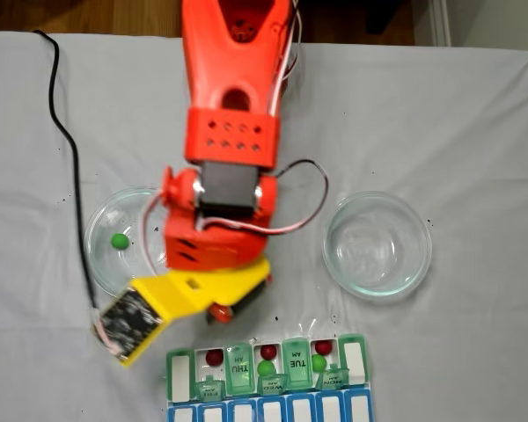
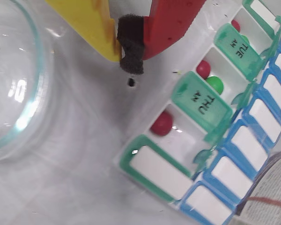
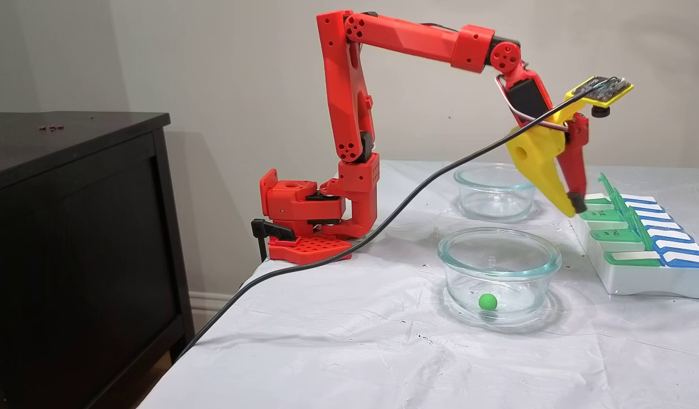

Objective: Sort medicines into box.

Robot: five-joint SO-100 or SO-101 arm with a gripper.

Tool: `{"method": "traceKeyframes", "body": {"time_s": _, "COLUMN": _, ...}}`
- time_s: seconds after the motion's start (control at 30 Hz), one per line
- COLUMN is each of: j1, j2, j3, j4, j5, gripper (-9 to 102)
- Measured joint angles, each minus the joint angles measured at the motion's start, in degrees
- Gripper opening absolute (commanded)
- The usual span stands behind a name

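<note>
I see the red-and-yellow two-finger gripper [image 2: 130, 49] poised above the white cloth-covered table [image 3: 338, 341], just short of the flat rectangular plastic pill organizer [image 1: 356, 356] at the near edge in the top-down fixed view. Its jaws are nearly together, the black foam pads [image 2: 131, 47] pressed on each other with nothing between them. The translucent green lids marked THU [image 2: 201, 101] and TUE [image 2: 238, 50] are shut. In the open compartments I count three smooth dark red balls [image 2: 162, 123] and two bright green balls [image 2: 216, 84]. A third matte green ball [image 1: 119, 240] lies in the round clear glass dish [image 1: 101, 215] toward the left edge. A second glass dish [image 1: 377, 243] sits toward the right.
</note>
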Motion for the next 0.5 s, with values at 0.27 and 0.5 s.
{"method": "traceKeyframes", "body": {"time_s": 0.27, "j1": 10.37, "j2": 3.69, "j3": -0.18, "j4": 6.33, "j5": 14.77, "gripper": 0}}
{"method": "traceKeyframes", "body": {"time_s": 0.5, "j1": 17.23, "j2": 3.69, "j3": -0.18, "j4": 8.61, "j5": 13.36, "gripper": 0}}
